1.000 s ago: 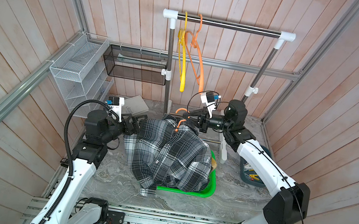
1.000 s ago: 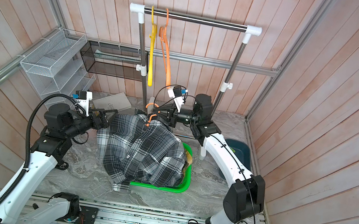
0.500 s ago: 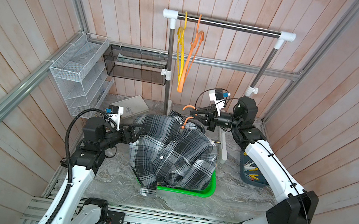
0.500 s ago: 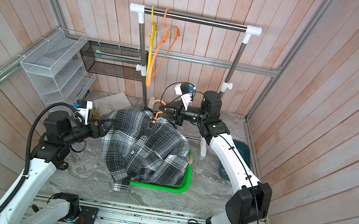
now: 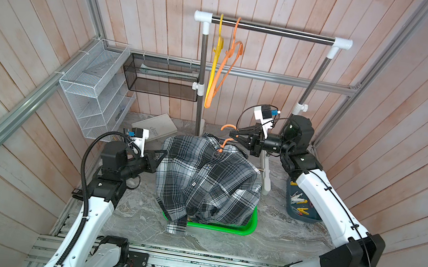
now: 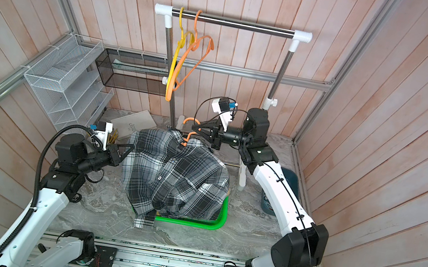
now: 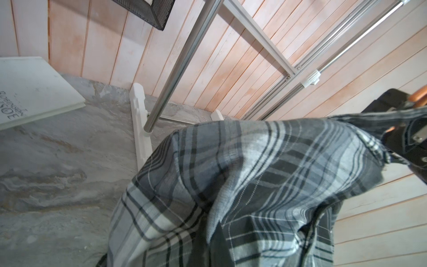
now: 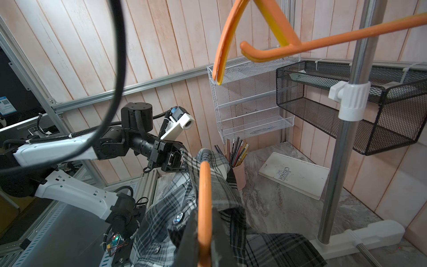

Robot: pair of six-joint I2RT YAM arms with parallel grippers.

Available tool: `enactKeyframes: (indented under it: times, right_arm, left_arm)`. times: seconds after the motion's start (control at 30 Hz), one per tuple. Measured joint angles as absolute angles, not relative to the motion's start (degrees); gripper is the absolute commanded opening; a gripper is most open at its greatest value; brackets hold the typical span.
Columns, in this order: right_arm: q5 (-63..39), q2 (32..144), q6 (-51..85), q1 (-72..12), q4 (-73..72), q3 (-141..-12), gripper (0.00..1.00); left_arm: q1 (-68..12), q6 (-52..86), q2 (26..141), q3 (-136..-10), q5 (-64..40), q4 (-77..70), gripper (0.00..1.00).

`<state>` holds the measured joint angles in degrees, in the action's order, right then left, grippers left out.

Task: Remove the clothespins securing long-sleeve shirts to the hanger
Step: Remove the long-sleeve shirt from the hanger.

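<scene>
Two grippers, both pressed closed.

Left gripper (image 5: 163,155): jaws pinch the edge of the grey plaid shirt (image 5: 204,183) at its 9 o'clock in both top views. The pinch point is buried in fabric, and cloth fills much of the left wrist view.

Right gripper (image 5: 234,134), at the shirt's 1 o'clock: jaws clamp the neck of the orange hanger (image 5: 227,127) rising from the collar. The hanger's shoulders are hidden under the shirt.

Shirt hem drapes into a green tray (image 5: 220,226), covering most of its inside.

Clothespins (image 5: 299,201): a loose heap, pale and yellow, in a blue bin (image 5: 308,217) at the shirt's 3 o'clock, partly behind the right arm. Pegs on the shirt cannot be made out.
</scene>
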<state>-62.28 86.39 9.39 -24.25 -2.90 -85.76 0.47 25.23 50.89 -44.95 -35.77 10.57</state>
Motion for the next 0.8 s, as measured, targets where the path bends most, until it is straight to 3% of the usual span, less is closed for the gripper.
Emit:
enactKeyframes:
  times: [0.3, 0.8]
  right_arm:
    - [-62.6, 81.7, 10.1, -20.4, -3.6, -80.9, 0.0]
    - [-68.4, 69.8, 20.1, -9.6, -16.0, -65.4, 0.0]
  left_arm:
    - [4.3, 28.4, 48.3, -44.9, -29.0, 10.7, 0.0]
    - [7.1, 34.5, 45.9, -39.3, -35.2, 8.2, 0.0]
